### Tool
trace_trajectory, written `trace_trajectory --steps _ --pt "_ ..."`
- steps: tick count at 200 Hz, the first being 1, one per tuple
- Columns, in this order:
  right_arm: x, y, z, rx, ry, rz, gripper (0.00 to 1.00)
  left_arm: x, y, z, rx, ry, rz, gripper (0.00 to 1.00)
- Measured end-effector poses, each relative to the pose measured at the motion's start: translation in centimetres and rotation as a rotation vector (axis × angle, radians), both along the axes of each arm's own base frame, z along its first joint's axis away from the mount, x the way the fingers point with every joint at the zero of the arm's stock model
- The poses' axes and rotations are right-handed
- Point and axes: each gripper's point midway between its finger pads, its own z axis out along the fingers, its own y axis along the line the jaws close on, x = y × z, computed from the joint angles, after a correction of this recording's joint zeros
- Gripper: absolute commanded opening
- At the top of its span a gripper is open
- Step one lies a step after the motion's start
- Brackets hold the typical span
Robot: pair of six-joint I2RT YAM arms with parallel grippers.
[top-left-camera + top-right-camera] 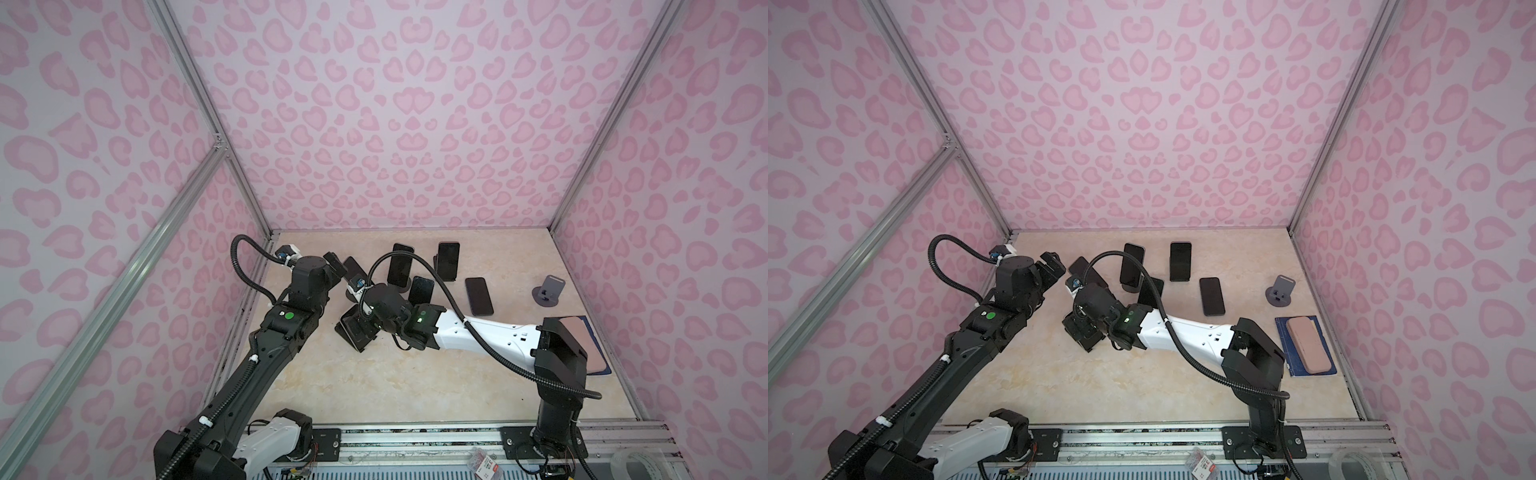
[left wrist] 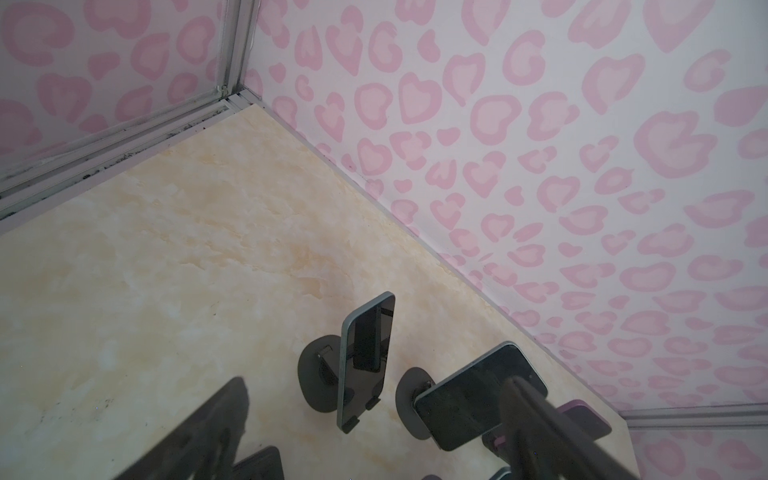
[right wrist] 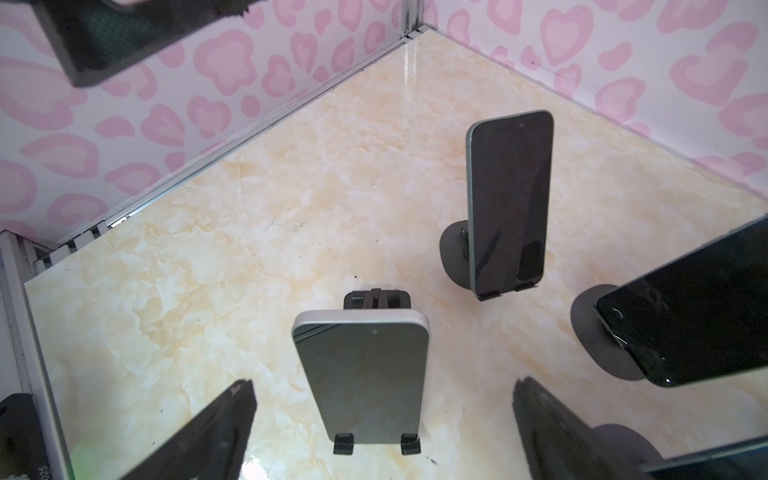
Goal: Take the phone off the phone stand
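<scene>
Phone [image 3: 360, 382] — silver-edged, dark screen — leans on its stand [image 3: 377, 299].

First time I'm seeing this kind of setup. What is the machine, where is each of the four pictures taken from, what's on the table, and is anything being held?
Two robot arms stand at a table's near edge. Both top views look down from overhead; each wrist view comes from a camera on one arm, looking past its fingers. On the table are several phones propped on stands, one flat phone, an empty stand and a pink case on a blue pad. Nothing is held: the left end effector is open over the far left, and the right end effector hangs open, fingers either side of a propped phone.
</scene>
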Motion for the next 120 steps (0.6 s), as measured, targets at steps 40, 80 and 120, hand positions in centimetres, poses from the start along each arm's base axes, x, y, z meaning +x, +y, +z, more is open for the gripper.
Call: trace_trajectory --steps 40,80,120 --pt "0.1 1.3 -0.4 0.011 0.015 0.027 0.99 -0.1 0.3 1.7 0.005 -0.03 0.008 0.97" --pt "0.6 2.3 -0.1 0.03 0.006 0.026 0.99 -2.5 1.3 1.7 0.006 -0.053 0.019 0.97" --pt "1.3 2.9 -0.5 0.039 0.022 0.014 0.99 -4.9 2.2 2.1 -0.012 -0.094 0.02 0.97"
